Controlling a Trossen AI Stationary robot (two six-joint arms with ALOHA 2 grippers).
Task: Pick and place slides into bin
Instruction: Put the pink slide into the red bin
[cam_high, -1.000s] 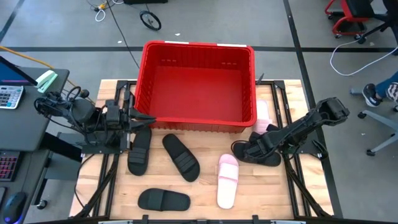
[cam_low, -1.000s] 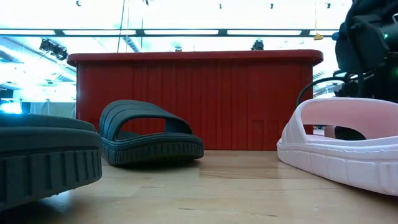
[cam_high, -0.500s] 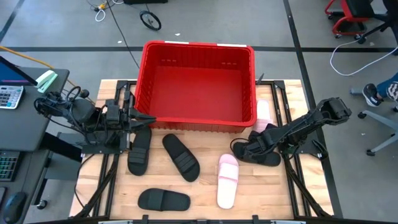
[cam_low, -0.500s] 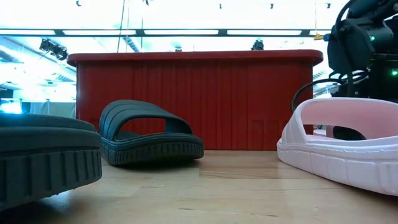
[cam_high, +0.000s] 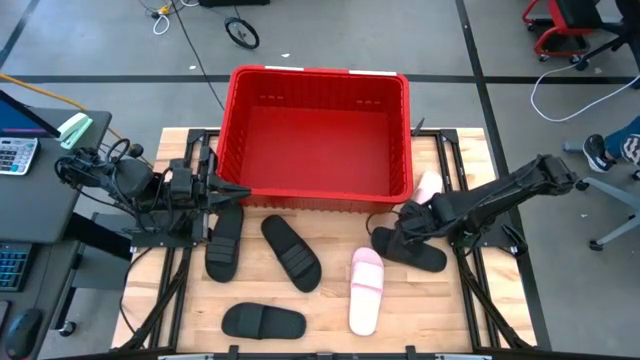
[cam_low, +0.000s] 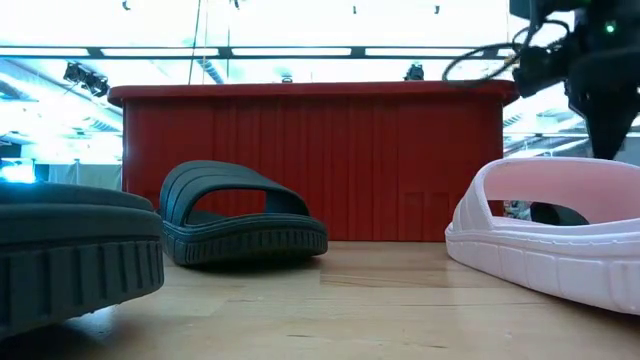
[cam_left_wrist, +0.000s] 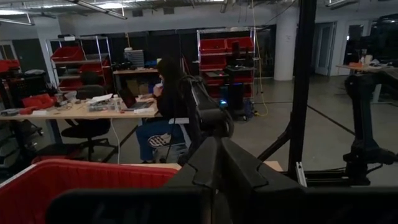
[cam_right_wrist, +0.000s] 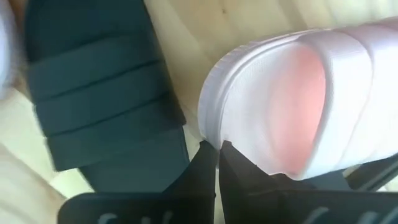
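Observation:
The red bin (cam_high: 318, 135) stands at the table's far middle. My right gripper (cam_high: 412, 218) points down, right of the bin's near right corner, shut at one pale pink slide (cam_high: 429, 186), which tilts beside the bin. A black slide (cam_high: 410, 250) lies just under it. Flat on the table are a second pink slide (cam_high: 366, 290) and three black slides (cam_high: 225, 240), (cam_high: 291, 252), (cam_high: 263, 320). My left gripper (cam_high: 222, 190) hovers shut at the bin's near left corner. My right gripper comes from above, pointing down, and its fingertips (cam_right_wrist: 210, 163) close at the rim of the pink slide (cam_right_wrist: 214, 127). How much of the rim lies between them, the slide's own edge hides. The slide sits raised and tilted, above the black slide (cam_right_wrist: 106, 93).
In the low view the bin's near wall (cam_low: 310, 160) fills the middle, with a black slide (cam_low: 240, 215) and the near pink slide (cam_low: 550, 235) before it. Bare wood lies between the slides at the table's near middle. A person sits at a desk (cam_left_wrist: 163, 106) in the room beyond.
My right gripper has shut and then risen, drawing slightly toward the bin. The pink slide beside the bin's right wall, already leaning before, now tilts more and has shifted a little toward the table's near right. The black slide beneath has turned and shifted a little.

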